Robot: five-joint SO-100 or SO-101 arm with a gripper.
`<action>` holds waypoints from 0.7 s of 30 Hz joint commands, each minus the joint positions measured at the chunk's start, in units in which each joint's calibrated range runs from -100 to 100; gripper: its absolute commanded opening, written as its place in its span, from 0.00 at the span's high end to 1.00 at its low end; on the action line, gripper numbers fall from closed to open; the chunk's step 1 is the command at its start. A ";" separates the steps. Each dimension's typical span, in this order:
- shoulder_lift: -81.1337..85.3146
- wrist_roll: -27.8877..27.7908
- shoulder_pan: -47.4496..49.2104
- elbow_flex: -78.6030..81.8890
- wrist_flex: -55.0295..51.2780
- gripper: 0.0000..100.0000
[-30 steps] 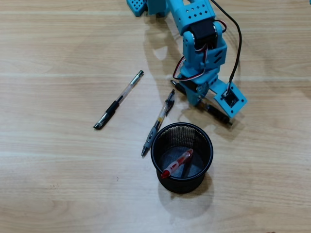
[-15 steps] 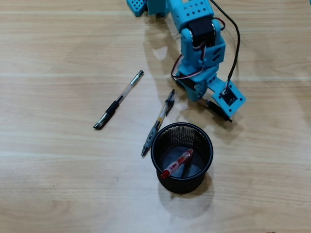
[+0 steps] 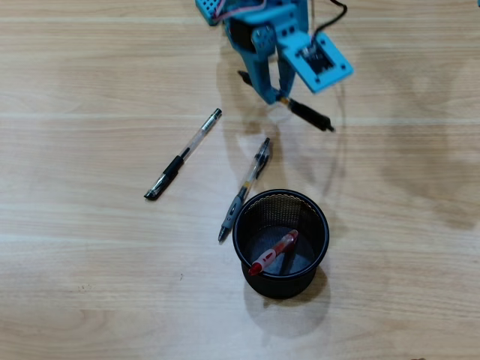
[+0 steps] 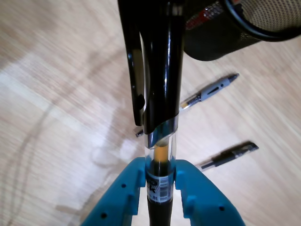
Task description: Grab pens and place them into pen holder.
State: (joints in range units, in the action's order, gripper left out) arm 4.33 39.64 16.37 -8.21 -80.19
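Clamping a black-capped pen point(image 4: 160, 84) by its clear barrel, the blue gripper point(image 4: 160, 176) hangs above the table point(image 3: 90, 285), its fingertips visible overhead, the pen's long axis pointing toward the partly cropped pen holder point(image 4: 221, 35).

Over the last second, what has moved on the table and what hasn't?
The gripper, shut on a black-capped pen, lifted and swung back toward the arm's base at the top of the overhead view. The pen holder, red pen and two table pens stayed put.
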 commanded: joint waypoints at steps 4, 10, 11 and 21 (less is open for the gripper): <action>10.08 0.11 -1.98 -1.30 -1.04 0.98; 14.87 0.27 -1.53 -1.66 15.40 0.98; 15.29 0.27 -1.44 -1.21 19.54 0.98; 16.38 8.60 0.29 10.87 60.60 0.98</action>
State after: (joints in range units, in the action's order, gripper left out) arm 18.32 45.40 15.65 -0.31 -32.44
